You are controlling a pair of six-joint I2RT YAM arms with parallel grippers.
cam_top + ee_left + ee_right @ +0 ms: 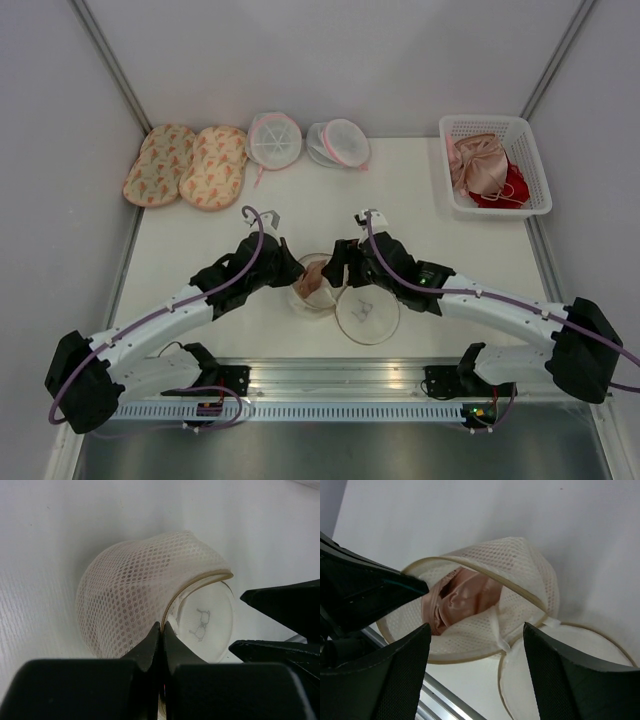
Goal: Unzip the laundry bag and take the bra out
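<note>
The laundry bag point(368, 312) lies unzipped near the table's front edge. One half is flat and the other half point(135, 595) is lifted into a dome. My left gripper point(162, 626) is shut on the tan edging of the lifted half point(293, 272). Inside the opening shows the bra point(460, 600), shiny pinkish-beige and crumpled point(315, 275). My right gripper point(476, 630) stands open just in front of the bag's mouth point(338, 265), holding nothing. A small dark mark point(200, 625) shows on the flat half.
A white basket point(520, 130) at the back right holds pink and red garments. Two peach floral bags point(185, 165) and two white mesh bags with pink trim point(273, 138) lie along the back. A metal rail point(330, 375) runs along the near edge.
</note>
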